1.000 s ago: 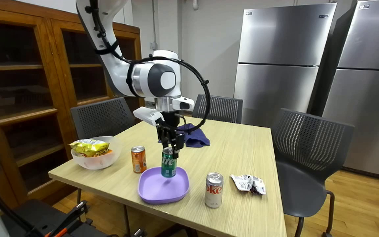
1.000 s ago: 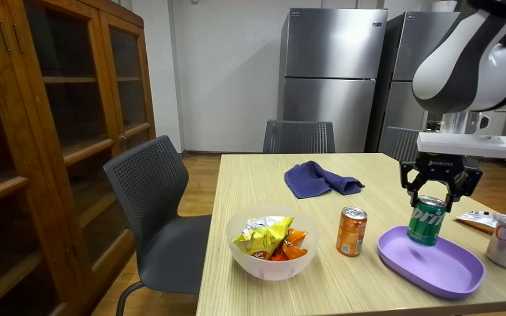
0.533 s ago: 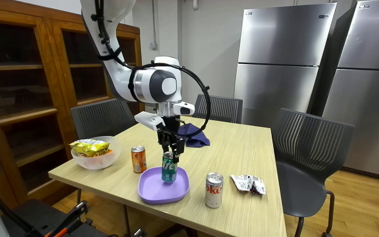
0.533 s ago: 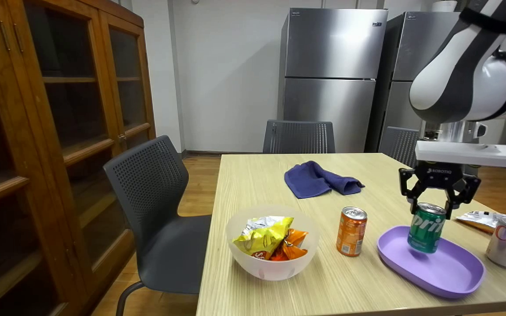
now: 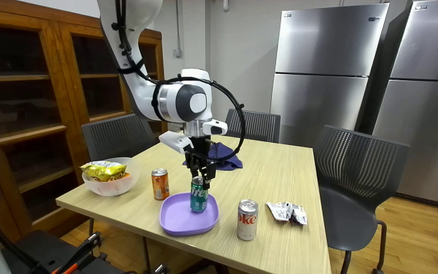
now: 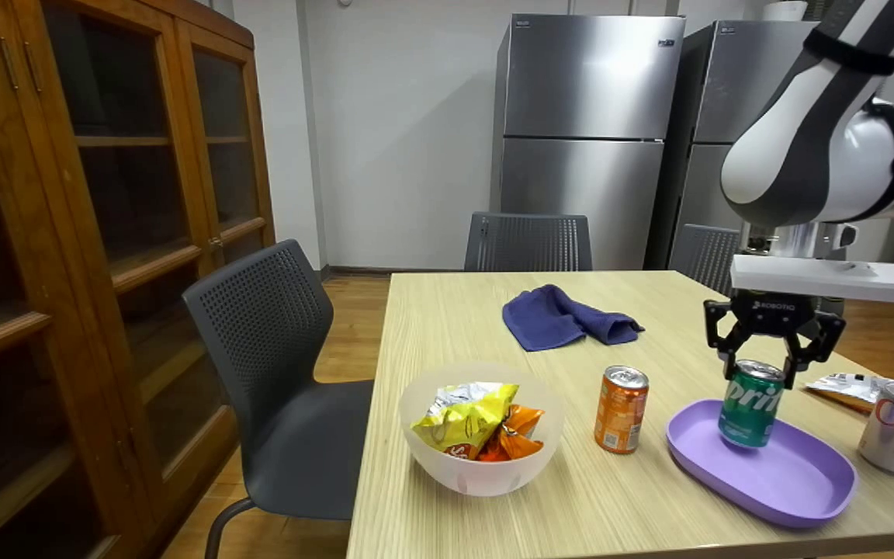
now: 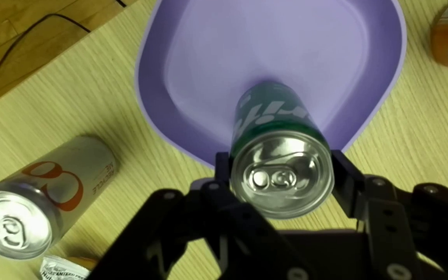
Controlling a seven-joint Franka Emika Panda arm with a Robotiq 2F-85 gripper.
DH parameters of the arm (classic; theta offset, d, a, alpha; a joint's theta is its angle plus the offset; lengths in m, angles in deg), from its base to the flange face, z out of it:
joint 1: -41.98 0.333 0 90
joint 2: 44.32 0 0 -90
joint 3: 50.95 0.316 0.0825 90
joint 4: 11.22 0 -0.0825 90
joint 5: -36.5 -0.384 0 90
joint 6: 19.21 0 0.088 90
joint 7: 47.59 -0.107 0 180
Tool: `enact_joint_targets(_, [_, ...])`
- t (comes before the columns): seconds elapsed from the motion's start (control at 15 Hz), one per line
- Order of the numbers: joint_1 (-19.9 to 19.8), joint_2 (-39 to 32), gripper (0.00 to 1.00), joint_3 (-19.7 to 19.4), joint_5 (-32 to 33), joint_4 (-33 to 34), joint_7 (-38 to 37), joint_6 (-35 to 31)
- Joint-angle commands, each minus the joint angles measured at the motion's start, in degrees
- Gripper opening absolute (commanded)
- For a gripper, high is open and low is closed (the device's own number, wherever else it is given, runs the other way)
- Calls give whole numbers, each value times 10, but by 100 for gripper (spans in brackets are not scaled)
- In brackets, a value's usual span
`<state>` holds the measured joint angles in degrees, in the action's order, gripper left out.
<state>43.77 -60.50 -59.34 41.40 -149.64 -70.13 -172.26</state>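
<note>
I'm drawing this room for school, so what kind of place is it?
Probably a kitchen or break room, because there are two tall fridges, a wooden-looking table and some soda cans.

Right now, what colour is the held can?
Green, white lettering, silver top; the held can shows best in an exterior view.

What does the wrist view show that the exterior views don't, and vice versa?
Only the wrist view: a clear look at the pull tab on the green can.
Only the exterior views: the frosted bowl of snack bags, blue cloth, chairs and refrigerators.
Both: the gripper closed on that can, the purple plate, orange can, Coke can and foil packet.
</note>
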Motion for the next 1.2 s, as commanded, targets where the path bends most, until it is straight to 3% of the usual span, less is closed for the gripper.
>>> enact_joint_targets(0.0, [13, -7, 89, -10, 13, 15, -21, 1])
enact_joint_targets(0.2, [14, -4, 100, -11, 11, 18, -19, 1])
enact_joint_targets(1.13, [27, 54, 100, 1, 18, 11, -16, -11])
